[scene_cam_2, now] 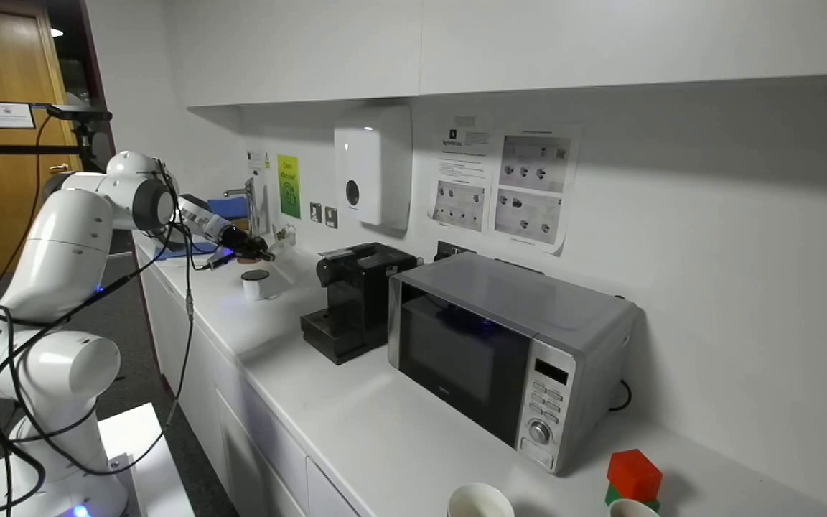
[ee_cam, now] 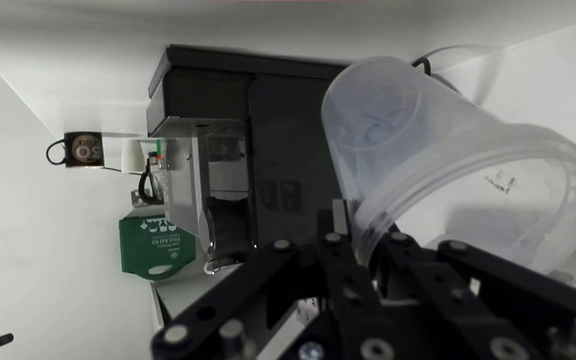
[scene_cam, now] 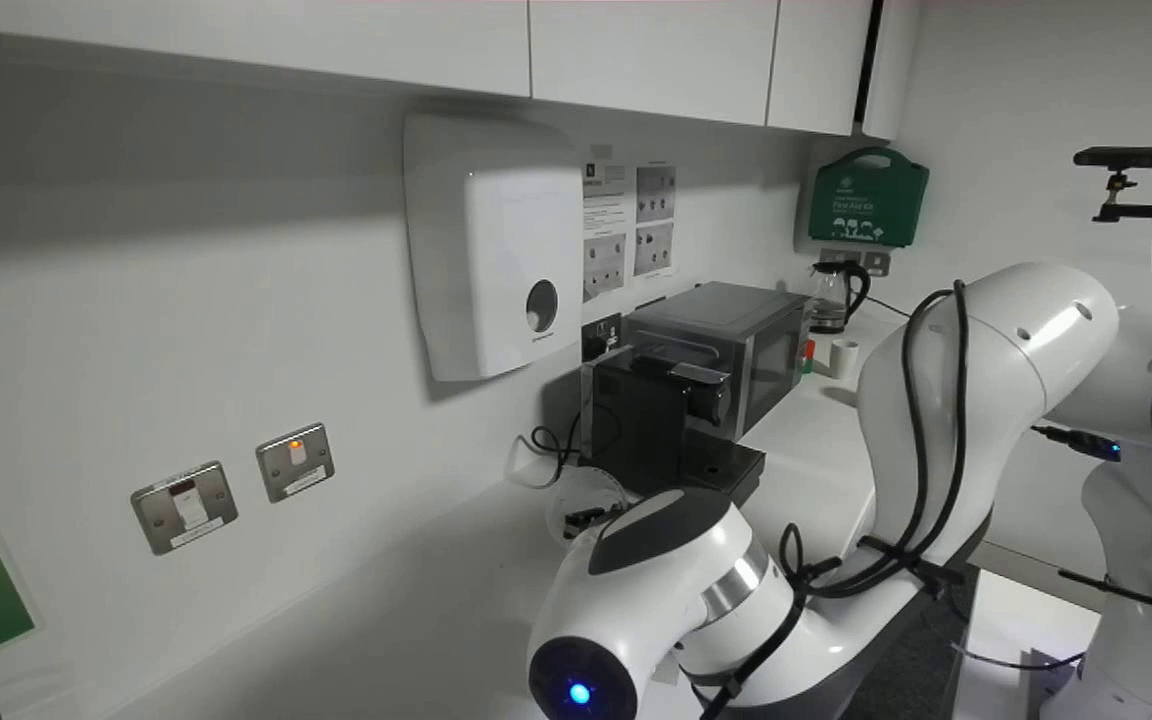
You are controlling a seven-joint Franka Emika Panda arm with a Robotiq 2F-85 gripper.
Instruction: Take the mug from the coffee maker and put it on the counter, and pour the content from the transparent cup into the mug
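Observation:
The transparent cup is held tilted in the air, its wall near the rim pinched between my gripper's fingertips; the gripper is shut on it. This view is upside down. Some bluish texture shows through the cup near its base; I cannot tell what it is. In an exterior view the gripper hangs above the counter, with the white, dark-topped mug upright on the counter just below. The mug is out of sight in the wrist view. The black coffee maker stands farther along the counter, its front recess without a mug.
A microwave stands beside the coffee maker. Farther along are a white cup, a red block and a glass kettle. A white dispenser juts from the wall, under the wall cabinets. Cables hang from the arm.

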